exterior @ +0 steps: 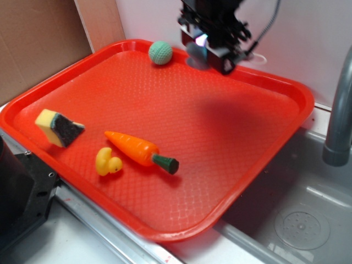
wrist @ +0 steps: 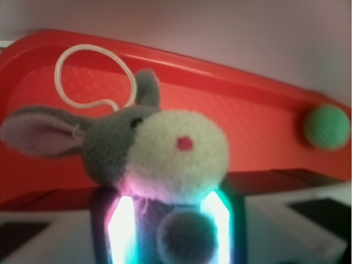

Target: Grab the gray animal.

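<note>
The tool (exterior: pixel 212 52) hung above the far edge of the red tray (exterior: pixel 286 88), clenched on the gray animal (wrist: pixel 148 148), which sat lifted between its glowing pads (wrist: pixel 122 228) in the wrist view. The plush toy's white face and pink nose faced the camera, one pink-lined ear stuck out to the side, and its thin white string loop (wrist: pixel 93 74) curled up over the tray's rim. In the exterior view only a blurred gray patch showed at the tool, clear of the tray floor.

By the look of it, the grab itself was done: the toy was held and off the surface. Whether any carrying or setting down was left, the task sentence did not say.

The other things lay untouched on the tray: a green knitted ball (exterior: pixel 160 53) near the far rim, a yellow sponge (exterior: pixel 58 127) with a dark scouring face, a yellow rubber duck (exterior: pixel 108 161) and, just beside the duck, a toy carrot (exterior: pixel 140 150). A sink (exterior: pixel 308 220) and gray faucet (exterior: pixel 341 110) stood beside the tray.

No brand, label or legible writing appeared in either view.
</note>
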Tool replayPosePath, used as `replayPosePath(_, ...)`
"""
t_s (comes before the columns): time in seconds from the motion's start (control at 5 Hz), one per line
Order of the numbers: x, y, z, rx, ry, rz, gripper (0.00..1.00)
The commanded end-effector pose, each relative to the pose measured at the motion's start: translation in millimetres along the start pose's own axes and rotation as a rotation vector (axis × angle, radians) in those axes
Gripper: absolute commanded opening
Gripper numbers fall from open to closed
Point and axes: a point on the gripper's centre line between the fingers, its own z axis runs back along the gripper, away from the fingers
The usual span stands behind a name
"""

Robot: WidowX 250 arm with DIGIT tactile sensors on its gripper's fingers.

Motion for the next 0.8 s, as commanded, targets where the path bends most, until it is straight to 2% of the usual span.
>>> replayPosePath(0.0, -39.1, 41.7, 72.3, -0.125, -0.031, 0.167, 0.00)
replayPosePath(0.4, -85.8, 61.1, 90.3, -0.153, -0.012, 0.269, 0.00)
replayPosePath(0.6, -101.2, 58.8, 95.3, -0.141, -0.045, 0.264, 0.00)
